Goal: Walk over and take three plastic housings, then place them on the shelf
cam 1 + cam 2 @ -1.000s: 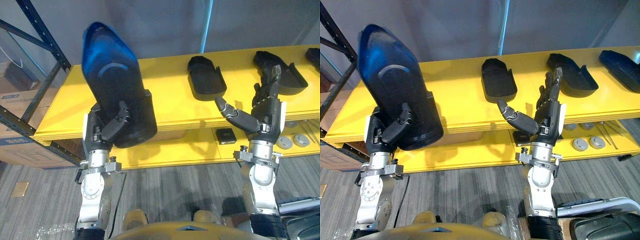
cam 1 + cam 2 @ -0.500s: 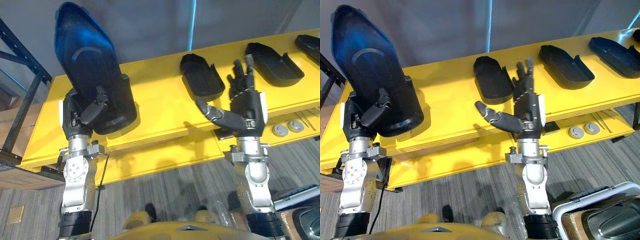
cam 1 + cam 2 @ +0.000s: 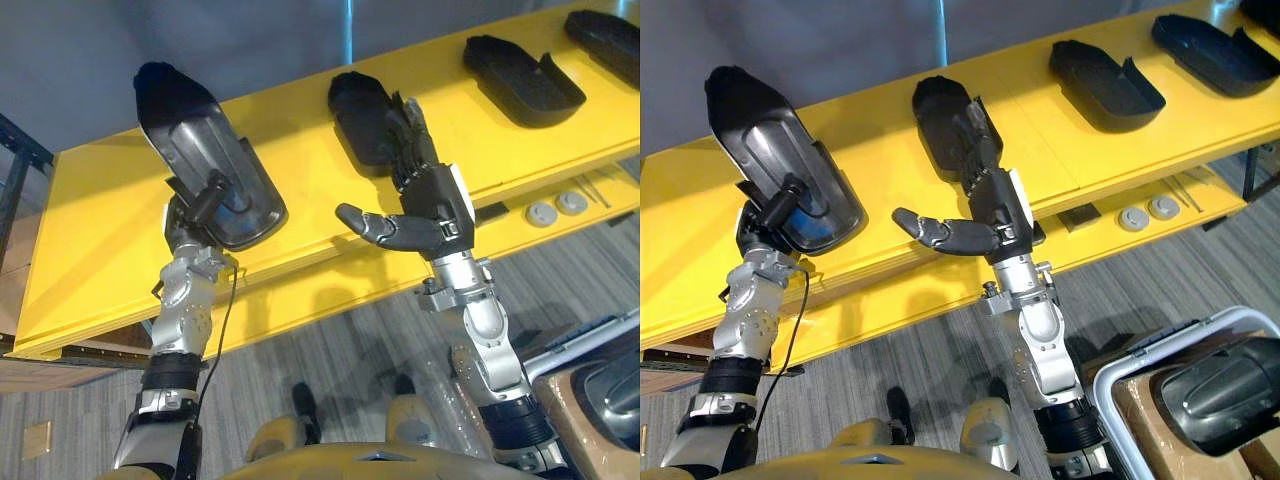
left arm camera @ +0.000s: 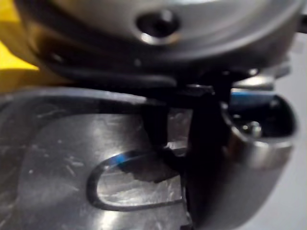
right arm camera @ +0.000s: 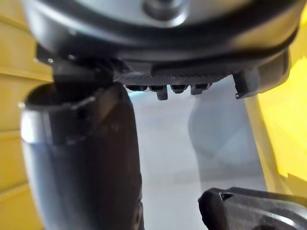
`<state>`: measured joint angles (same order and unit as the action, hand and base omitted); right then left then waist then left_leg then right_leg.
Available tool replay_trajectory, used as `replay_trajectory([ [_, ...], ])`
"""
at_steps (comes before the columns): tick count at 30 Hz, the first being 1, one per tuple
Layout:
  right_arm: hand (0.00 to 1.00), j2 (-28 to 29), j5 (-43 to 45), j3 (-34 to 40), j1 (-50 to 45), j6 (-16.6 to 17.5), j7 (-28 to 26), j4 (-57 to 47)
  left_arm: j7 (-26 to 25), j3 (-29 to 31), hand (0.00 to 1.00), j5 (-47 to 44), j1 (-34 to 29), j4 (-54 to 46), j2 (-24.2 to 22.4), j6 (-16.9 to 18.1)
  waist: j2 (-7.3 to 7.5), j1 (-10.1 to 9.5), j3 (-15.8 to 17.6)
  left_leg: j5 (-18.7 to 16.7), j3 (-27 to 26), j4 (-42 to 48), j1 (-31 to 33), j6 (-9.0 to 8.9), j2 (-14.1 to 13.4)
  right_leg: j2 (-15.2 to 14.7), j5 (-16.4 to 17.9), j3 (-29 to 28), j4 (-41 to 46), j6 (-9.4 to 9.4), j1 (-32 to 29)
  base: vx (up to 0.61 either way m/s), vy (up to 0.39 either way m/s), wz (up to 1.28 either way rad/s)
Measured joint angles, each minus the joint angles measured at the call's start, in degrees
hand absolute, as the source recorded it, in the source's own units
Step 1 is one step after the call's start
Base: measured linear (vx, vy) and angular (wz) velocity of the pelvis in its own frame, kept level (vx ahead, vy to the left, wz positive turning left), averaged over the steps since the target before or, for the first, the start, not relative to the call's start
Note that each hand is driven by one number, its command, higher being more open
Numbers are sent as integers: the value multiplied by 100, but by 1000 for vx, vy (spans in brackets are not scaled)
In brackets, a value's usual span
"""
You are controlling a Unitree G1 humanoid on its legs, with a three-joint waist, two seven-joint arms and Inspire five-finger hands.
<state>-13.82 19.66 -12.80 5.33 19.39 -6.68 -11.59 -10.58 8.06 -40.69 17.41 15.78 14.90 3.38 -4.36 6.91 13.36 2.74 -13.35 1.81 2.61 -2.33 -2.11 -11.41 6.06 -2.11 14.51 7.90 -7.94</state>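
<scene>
Jutting from fingers of left hand (image 3: 186, 226), 1 housing (image 3: 198, 150) (thumb (image 3: 208, 192) inside).

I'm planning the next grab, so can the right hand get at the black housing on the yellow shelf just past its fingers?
Probably yes. The right hand is open, its straight fingers overlap the near end of that housing, and nothing lies between them on the shelf.
</scene>
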Motion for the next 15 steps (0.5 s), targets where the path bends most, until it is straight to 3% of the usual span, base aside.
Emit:
replay_trajectory([
  [5, 100, -106, 126, -471, -2, -169, -20, -524, -53, 163, 0, -277, 276, 2, 154, -379, -115, 39, 194, 46, -52, 7, 116, -28, 12, -35, 187, -52, 475, 0, -313, -19, -26, 0],
  [15, 100, -114, 119, -707, -225, -225, 105, -964, 90, 422, 0, 112, 345, 89, 573, -1277, -141, 35, 191, 53, -58, 18, 60, -40, -21, -44, 208, 19, 538, -8, -246, 0, 0, 0],
])
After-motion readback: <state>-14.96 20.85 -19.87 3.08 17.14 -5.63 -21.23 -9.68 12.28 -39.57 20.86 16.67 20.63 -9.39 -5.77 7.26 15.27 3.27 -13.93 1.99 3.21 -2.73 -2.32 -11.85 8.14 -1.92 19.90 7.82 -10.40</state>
